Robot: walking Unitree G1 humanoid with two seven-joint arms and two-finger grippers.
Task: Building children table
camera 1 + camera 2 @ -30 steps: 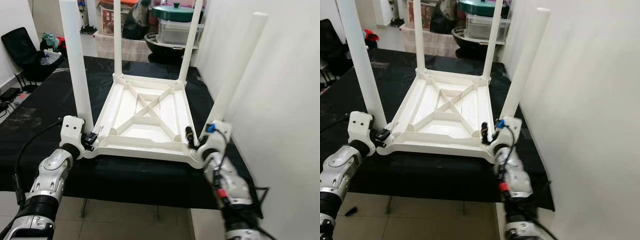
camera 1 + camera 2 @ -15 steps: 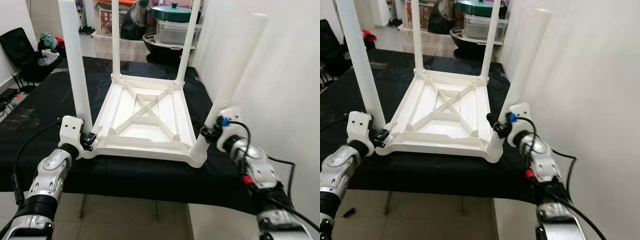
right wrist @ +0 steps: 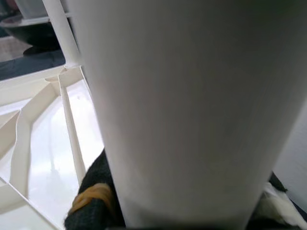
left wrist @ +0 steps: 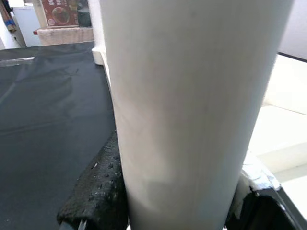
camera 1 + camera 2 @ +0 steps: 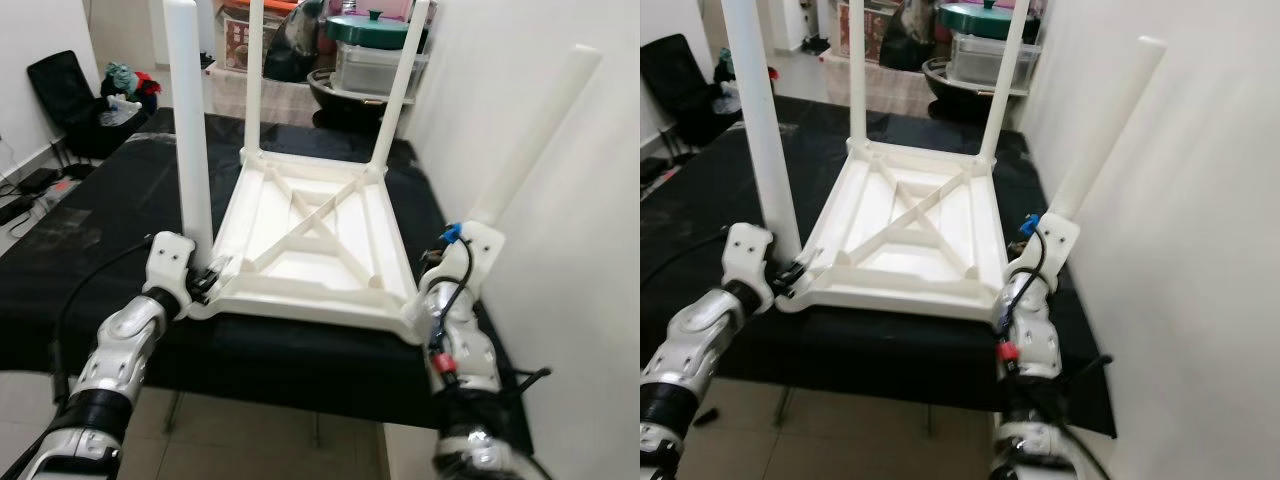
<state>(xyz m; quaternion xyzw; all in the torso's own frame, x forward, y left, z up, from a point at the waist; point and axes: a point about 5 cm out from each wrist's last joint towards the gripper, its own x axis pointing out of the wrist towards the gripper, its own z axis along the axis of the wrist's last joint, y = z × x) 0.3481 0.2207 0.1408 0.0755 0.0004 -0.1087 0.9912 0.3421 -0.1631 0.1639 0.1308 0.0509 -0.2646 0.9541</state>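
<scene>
Black-covered bench (image 5: 100,215): upturned table (image 5: 310,240); both fingers clamp near legs.

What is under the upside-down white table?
The white table lies on a black cloth covering a work surface; tiled floor shows below its near edge. What the cloth covers is hidden.

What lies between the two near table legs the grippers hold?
The upturned tabletop's near rim with its ribbed underside, seen in the eye views.

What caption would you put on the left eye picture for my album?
Robot's left tool and right tool grip the near legs of an upside-down white table on a black cloth.
</scene>
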